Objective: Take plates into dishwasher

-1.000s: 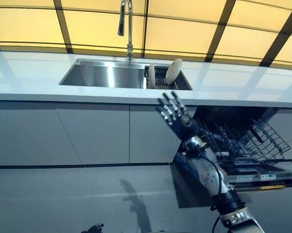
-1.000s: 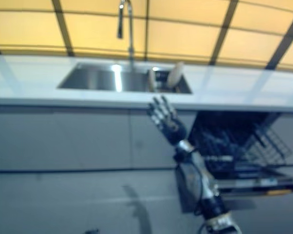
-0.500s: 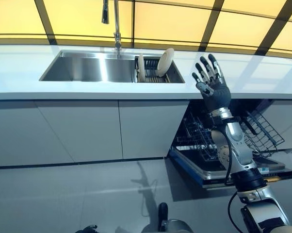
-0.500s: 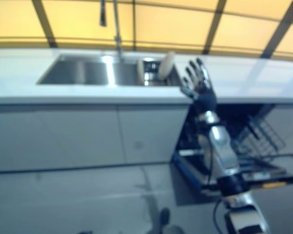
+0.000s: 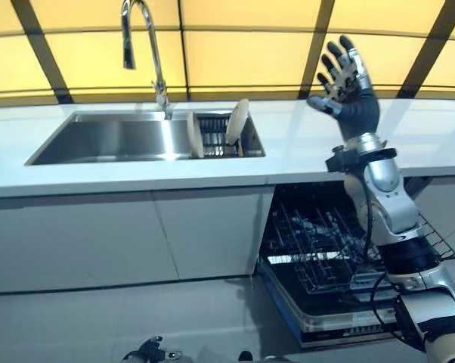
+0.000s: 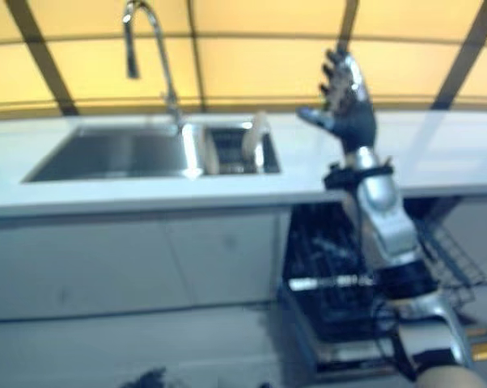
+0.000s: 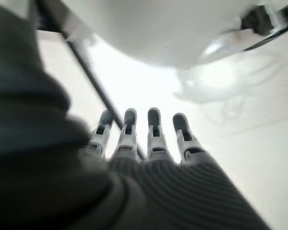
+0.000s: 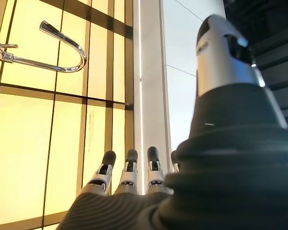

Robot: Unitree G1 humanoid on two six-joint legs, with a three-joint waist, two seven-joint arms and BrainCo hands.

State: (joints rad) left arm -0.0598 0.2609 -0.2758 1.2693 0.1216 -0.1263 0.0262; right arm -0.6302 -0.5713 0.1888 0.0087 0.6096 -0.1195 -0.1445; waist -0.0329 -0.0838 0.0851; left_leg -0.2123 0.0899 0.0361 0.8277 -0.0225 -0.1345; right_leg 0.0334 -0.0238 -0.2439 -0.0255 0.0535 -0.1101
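1. The right hand [image 5: 347, 83] is raised above the counter [image 5: 303, 147], well to the right of the sink, palm facing the sink.
2. Its fingers [image 5: 341, 57] are straight, spread and empty.
3. The right forearm rises steeply from below the counter's edge.
4. The left hand [image 7: 149, 158] shows in its wrist view and at the bottom edge of both eye views, fingers straight, holding nothing.

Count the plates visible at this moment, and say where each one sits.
2. Both stand on edge in the rack at the right end of the sink: one plate at the rack's left side, the other plate leaning at its right. Others may be hidden behind them.
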